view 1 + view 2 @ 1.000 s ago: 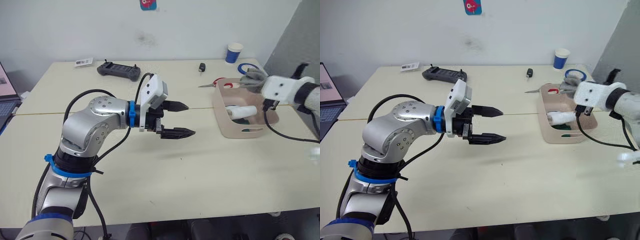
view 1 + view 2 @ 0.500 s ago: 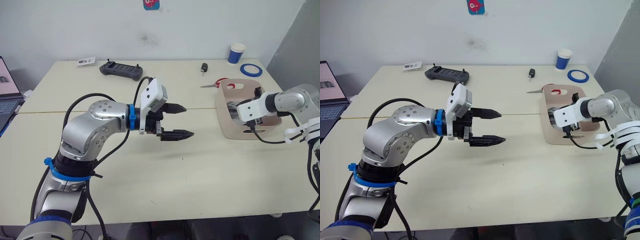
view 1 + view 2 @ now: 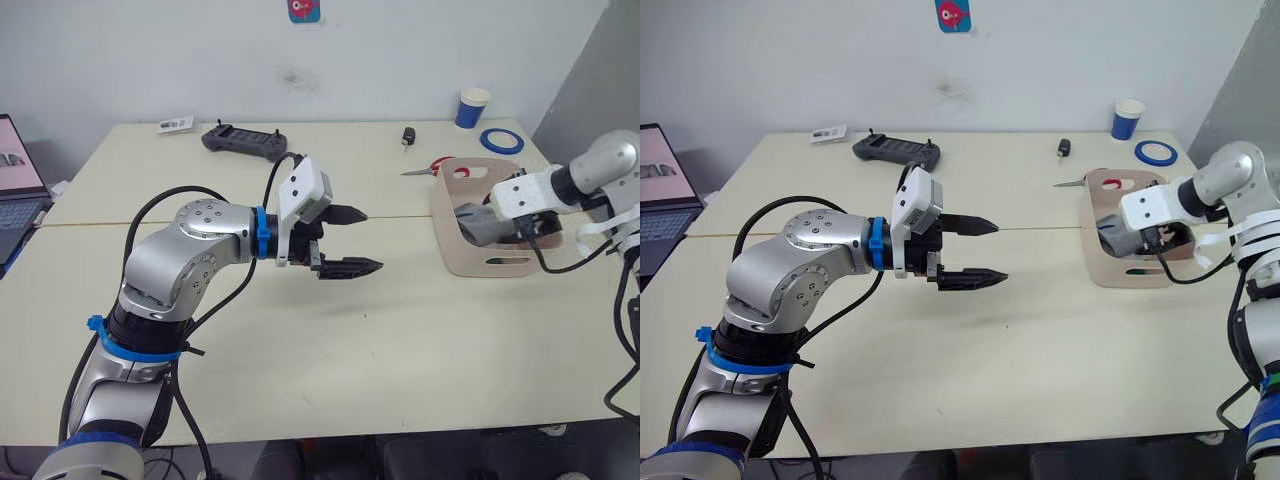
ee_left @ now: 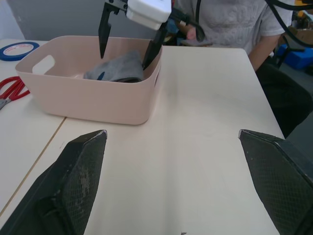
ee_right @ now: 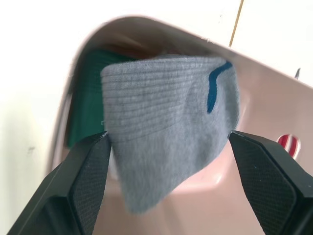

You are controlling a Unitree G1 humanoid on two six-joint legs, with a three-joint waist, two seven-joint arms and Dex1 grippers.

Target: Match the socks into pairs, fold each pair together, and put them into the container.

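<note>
since a second ago the right gripper (image 4: 126,30) dropped over the container (image 3: 455,235) — fingers apart, grey socks (image 5: 166,122) released atop green ones; left gripper (image 3: 358,240) idles spread wide, empty.

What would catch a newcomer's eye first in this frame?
The left gripper first: it hangs open and empty over the middle of the table. Next, at the table's right end, the right gripper stands open over the pink container, its fingers either side of the folded grey socks inside, with a dark green sock beneath them.
</note>
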